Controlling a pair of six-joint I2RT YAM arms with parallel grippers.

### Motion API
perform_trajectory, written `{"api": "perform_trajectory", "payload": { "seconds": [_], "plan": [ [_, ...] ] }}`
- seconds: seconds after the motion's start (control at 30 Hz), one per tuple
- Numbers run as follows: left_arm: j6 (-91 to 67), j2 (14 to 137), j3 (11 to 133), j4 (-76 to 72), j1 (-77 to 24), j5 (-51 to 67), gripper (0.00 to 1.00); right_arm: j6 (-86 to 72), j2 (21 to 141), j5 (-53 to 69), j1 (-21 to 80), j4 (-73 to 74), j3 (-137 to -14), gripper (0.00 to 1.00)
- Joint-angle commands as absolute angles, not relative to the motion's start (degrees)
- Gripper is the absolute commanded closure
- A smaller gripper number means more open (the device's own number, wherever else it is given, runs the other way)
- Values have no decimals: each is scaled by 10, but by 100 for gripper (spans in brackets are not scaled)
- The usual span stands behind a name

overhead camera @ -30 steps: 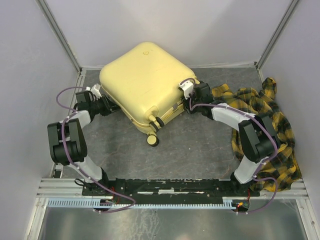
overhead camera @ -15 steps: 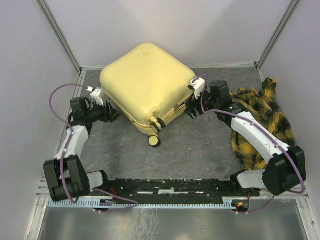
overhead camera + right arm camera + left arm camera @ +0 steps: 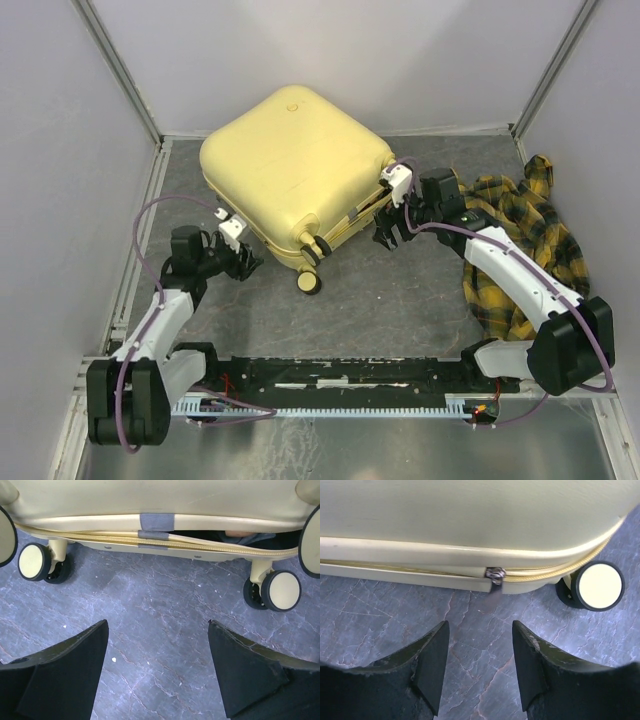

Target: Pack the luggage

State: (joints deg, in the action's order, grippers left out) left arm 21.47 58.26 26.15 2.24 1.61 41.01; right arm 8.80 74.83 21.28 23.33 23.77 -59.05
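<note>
The luggage, a pale yellow hard-shell suitcase, lies flat at the back middle of the mat with its lid down. My left gripper stands open and empty just off its near-left side. In the left wrist view a zipper pull hangs at the seam ahead of the left gripper, with a wheel to the right. My right gripper is open and empty beside the wheeled end. The right wrist view shows the right gripper facing a slightly gaping seam with black lining between two wheels.
A yellow and black plaid shirt lies crumpled along the right wall, under and behind my right arm. Grey walls enclose the mat on three sides. A grey fabric hinge strap crosses the suitcase seam.
Both grippers have opened and drawn back from the suitcase's edges. The left arm swung toward the near side, along the suitcase's front edge. The suitcase lid sits about as high as before.
</note>
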Motion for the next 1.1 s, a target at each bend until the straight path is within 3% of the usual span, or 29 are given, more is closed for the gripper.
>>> {"api": "perform_trajectory", "payload": {
  "seconds": [0.0,0.4,0.57,0.7,0.87,1.07],
  "plan": [
    [266,543,233,-48,-30,321,41,73,731,175,230,226,-592,11],
    [250,524,178,-169,-142,184,46,90,757,119,172,279,-673,8],
    [253,557,172,-215,-176,131,53,95,774,112,134,305,-711,7],
    [246,579,179,-231,-180,133,64,119,780,91,122,311,-727,5],
    [247,568,189,-188,-181,166,90,175,834,87,117,333,-774,0],
    [247,542,195,-127,-180,195,97,202,905,125,117,370,-853,1]
  ]
}}
